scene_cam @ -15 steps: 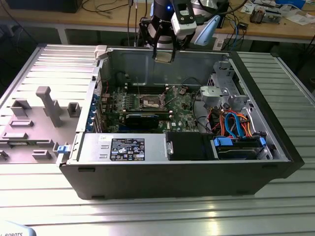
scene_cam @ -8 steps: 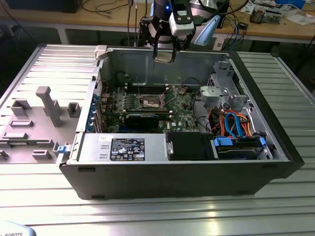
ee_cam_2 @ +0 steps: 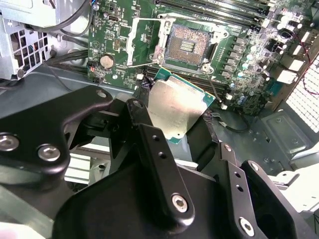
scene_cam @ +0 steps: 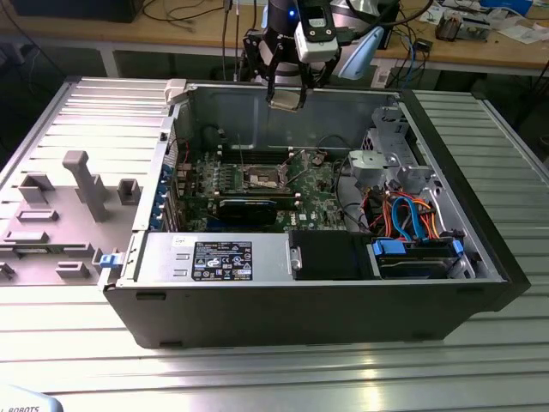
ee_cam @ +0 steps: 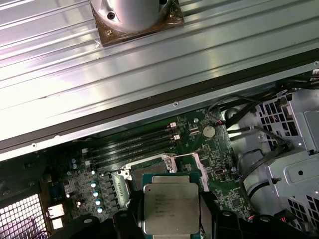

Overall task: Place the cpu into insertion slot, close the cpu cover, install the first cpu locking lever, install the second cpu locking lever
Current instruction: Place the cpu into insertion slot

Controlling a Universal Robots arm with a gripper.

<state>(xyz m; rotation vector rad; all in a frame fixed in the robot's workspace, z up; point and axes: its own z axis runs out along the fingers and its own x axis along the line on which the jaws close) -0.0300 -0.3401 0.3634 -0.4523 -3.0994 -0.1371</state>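
In the second wrist view my black gripper [ee_cam_2: 174,119] squeezes the small flat silver-grey square cpu [ee_cam_2: 177,104] by two sides. Farther off, the shiny-rimmed square insertion slot [ee_cam_2: 187,47] lies open in the green board [ee_cam_2: 119,30]. I should keep the chip level, corners matched. The exterior view alone can't tell exactly how high I hang.

Robotics lab/workshop: open PC case [scene_cam: 300,300] on ribbed metal table [scene_cam: 257,378], grey jig plate [scene_cam: 103,129] at exterior view's left, far wooden table [scene_cam: 480,53] w/ cables [scene_cam: 184,10] & misc. gear.
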